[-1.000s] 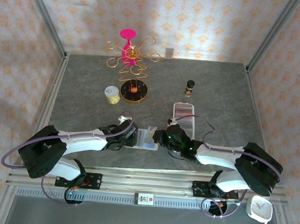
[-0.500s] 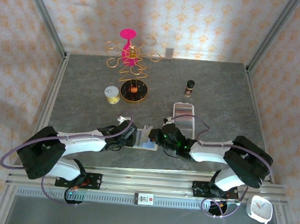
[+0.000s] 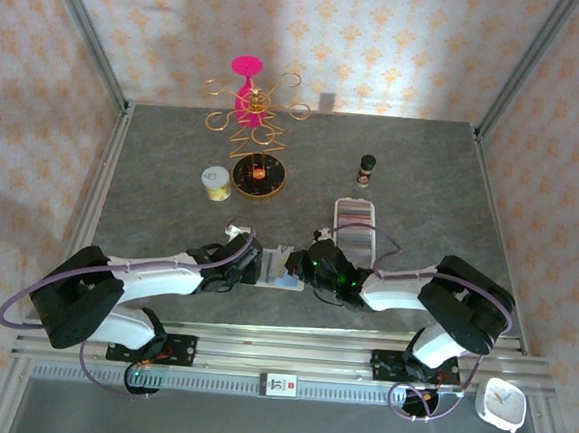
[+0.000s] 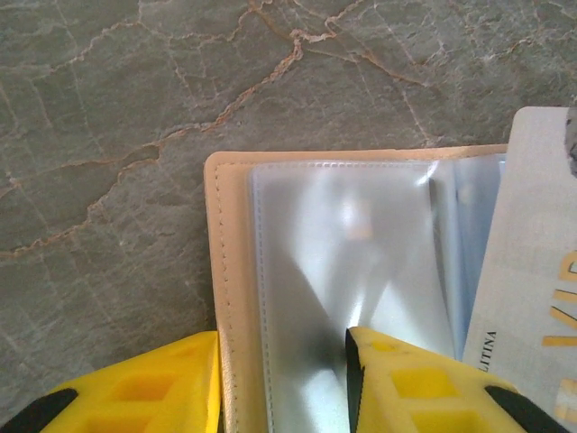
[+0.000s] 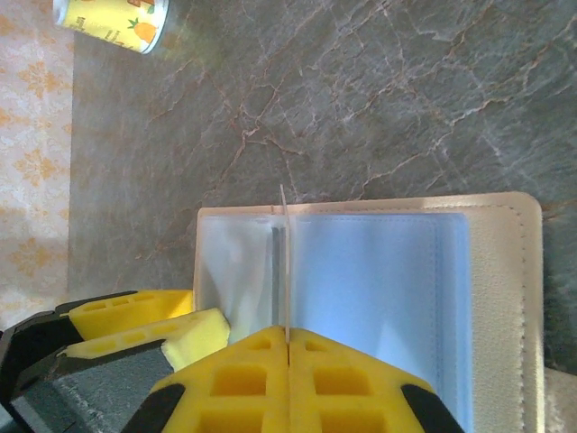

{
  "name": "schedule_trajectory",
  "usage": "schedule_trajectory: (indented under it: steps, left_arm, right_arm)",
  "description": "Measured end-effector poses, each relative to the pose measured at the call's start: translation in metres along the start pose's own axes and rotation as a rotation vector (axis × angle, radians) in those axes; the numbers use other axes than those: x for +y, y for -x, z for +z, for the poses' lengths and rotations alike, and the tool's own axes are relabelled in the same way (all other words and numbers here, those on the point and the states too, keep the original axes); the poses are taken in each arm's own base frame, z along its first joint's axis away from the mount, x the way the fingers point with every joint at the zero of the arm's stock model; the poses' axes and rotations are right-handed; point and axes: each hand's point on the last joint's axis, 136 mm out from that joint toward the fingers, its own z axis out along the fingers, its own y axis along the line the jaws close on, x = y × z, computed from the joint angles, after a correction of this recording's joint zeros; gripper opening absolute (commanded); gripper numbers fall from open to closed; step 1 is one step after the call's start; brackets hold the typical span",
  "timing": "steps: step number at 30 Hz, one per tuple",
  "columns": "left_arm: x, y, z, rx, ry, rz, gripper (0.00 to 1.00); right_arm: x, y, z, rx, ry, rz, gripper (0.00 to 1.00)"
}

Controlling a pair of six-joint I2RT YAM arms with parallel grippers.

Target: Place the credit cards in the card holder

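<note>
The beige card holder (image 4: 343,244) lies open on the marble table, clear sleeves up (image 5: 379,289), between the two grippers (image 3: 287,278). My left gripper (image 4: 284,338) is closed on its left cover: one yellow finger (image 4: 135,388) sits against the outer edge, the other presses the sleeve. My right gripper (image 5: 288,341) is shut on one of the credit cards (image 5: 285,262), held edge-on and upright over the holder's middle fold. That pale grey card (image 4: 532,271) has gold lettering. More credit cards (image 3: 353,232) stand in a row in the white tray (image 3: 356,208).
A yellow tin (image 3: 215,183) sits left of the middle, also at the top left in the right wrist view (image 5: 113,18). A gold wire stand, a pink goblet (image 3: 249,123) and a small dark bottle (image 3: 367,167) stand further back. A white clock (image 3: 500,404) sits off the table.
My right gripper has moved slightly left and down with the card, over the holder's middle. The left jaws have narrowed onto the holder's left cover.
</note>
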Motion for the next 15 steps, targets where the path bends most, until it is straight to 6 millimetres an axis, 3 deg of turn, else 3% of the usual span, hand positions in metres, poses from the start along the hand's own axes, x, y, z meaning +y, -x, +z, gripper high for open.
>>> schedule_trajectory:
  steps: [15]
  left_arm:
    - [0.0003, -0.0003, 0.0, -0.004, -0.004, -0.001, 0.35]
  right_arm:
    - [0.008, 0.0003, 0.0005, -0.003, 0.057, 0.062, 0.0]
